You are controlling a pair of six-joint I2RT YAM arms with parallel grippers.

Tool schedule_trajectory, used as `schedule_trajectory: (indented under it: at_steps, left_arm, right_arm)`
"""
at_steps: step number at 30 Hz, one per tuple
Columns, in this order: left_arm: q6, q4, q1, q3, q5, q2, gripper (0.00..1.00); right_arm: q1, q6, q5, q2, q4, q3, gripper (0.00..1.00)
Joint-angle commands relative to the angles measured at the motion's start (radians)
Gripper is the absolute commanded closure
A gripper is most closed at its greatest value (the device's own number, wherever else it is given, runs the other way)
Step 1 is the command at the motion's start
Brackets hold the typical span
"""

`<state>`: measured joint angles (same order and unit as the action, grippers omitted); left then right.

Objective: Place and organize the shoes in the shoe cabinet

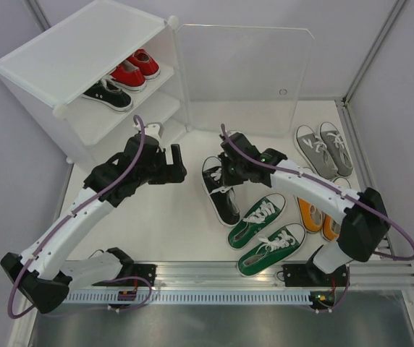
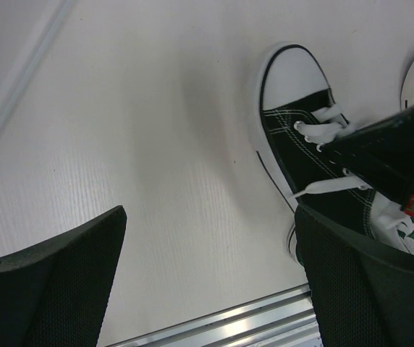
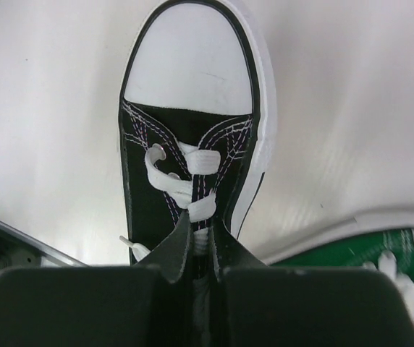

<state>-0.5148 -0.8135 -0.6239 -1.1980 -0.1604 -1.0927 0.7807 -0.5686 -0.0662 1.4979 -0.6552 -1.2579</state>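
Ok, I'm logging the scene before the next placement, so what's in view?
cabinet: one, white, far left; its clear door stands open
red shoes: two, red, on a cabinet shelf
black shoes: two, black; one on that shelf beside the red pair, one mid-table
green shoes: two, green, on the table right of the black one
orange shoes: two, orange, right side, partly covered by the right arm
grey shoes: two, grey, far right
table: one, white
left gripper: one, black, open, over bare table
right gripper: one, black, shut on the mid-table black shoe's laces
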Motion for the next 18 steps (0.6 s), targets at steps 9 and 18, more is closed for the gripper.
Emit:
schedule_trajectory:
  at_steps: [9,18]
  left_arm:
    - [-0.057,-0.036,0.001,0.072,0.03,0.082,0.0]
    - [-0.062,-0.032,-0.111,0.06,0.065,-0.01,0.02]
  right_arm:
    - [0.035,0.122,0.103,0.433,0.381,-0.21,0.88]
    - [0.035,0.171,-0.022,0.281,0.296,-0.192,0.26]
